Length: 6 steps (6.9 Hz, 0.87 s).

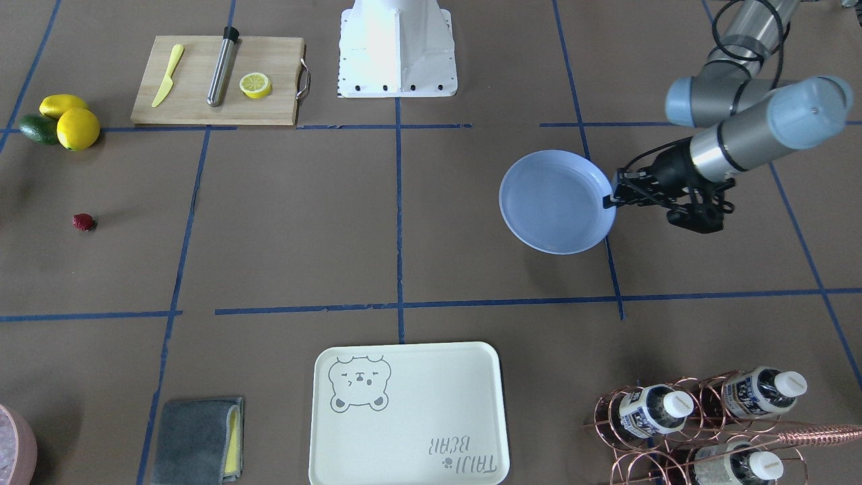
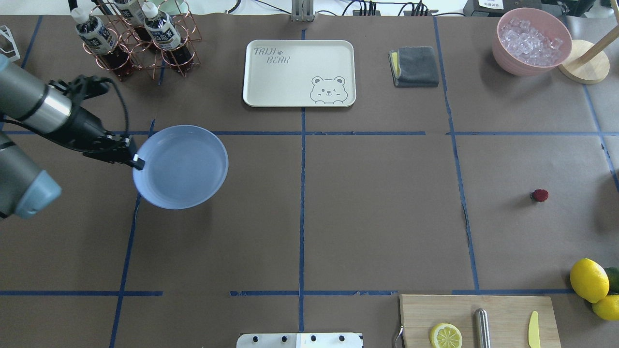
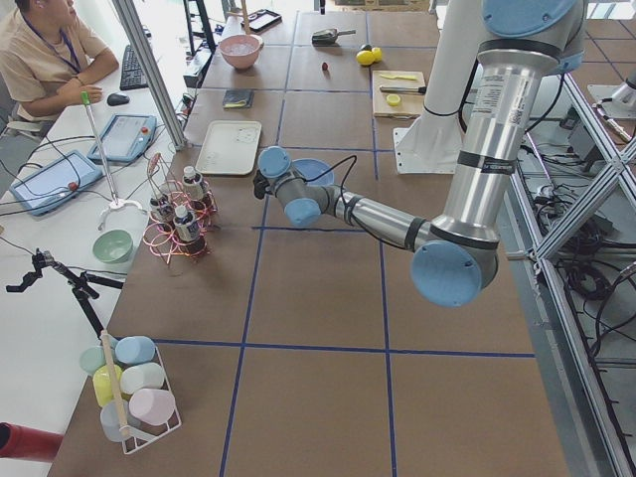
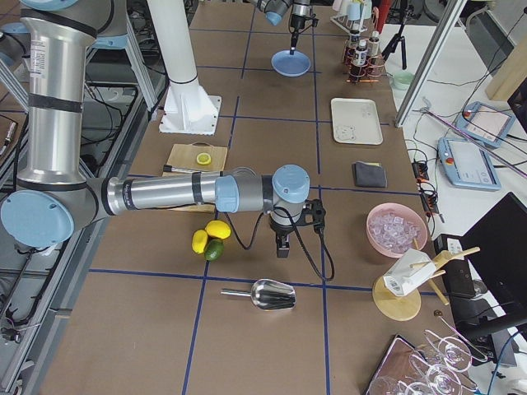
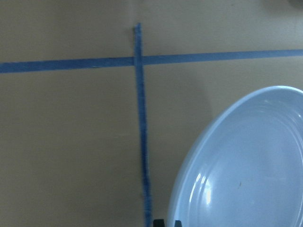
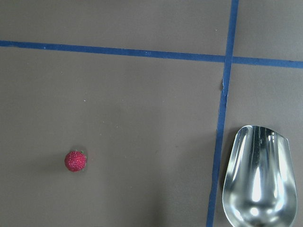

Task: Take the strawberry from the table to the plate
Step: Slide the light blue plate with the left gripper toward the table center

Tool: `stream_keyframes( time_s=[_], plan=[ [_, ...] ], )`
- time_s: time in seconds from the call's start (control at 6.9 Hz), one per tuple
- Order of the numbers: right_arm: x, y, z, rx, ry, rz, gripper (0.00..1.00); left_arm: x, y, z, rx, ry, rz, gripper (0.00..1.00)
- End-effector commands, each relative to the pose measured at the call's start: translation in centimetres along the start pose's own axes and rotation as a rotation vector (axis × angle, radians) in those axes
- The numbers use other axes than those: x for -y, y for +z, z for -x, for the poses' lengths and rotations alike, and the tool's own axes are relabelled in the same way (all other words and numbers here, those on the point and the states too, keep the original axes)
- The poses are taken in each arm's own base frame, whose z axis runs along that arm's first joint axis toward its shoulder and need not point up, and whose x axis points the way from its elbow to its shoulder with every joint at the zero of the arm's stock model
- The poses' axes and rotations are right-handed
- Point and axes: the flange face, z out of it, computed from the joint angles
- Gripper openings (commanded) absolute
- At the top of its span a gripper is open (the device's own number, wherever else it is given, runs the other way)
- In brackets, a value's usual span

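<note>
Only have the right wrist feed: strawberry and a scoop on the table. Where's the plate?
Observer: Across the table, on the robot's left. The left gripper is closed on the plate at its rim.
Operator: Anything on it?
Observer: No, the plate is empty.
Operator: Right gripper open?
Observer: Yes. The right gripper shows only in the exterior right view, where it points down over the table near the lemons.
</note>
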Motion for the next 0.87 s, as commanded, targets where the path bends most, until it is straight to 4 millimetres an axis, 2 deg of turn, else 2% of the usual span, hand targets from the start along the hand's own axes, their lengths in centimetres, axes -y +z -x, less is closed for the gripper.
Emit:
stream_keyframes(
  time_s=[0.0, 0.14, 0.29, 0.58, 0.72],
  plan=[
    [0.1, 0.0, 0.2, 0.004, -0.013, -0.006, 1.00, -3.8, 12.1, -13.7, -0.018, -0.097, -0.007, 0.00],
    [0.3, 0.4, 0.6, 0.004, -0.040, -0.013, 1.00, -3.1, 13.1, -15.6, -0.022, -0.100, -0.049, 0.00],
    [0.4, 0.3, 0.9, 0.006, -0.058, -0.026, 1.00, -3.3, 14.3, -16.6, -0.018, -0.089, -0.074, 0.00],
    [0.5, 0.5, 1.1, 0.007, -0.063, -0.022, 1.00, -3.8, 16.4, -16.2, -0.032, -0.062, -0.111, 0.00],
    [0.5, 0.6, 1.2, 0.007, -0.065, -0.019, 1.00, -3.8, 16.7, -15.8, -0.035, -0.059, -0.113, 0.00]
  ],
)
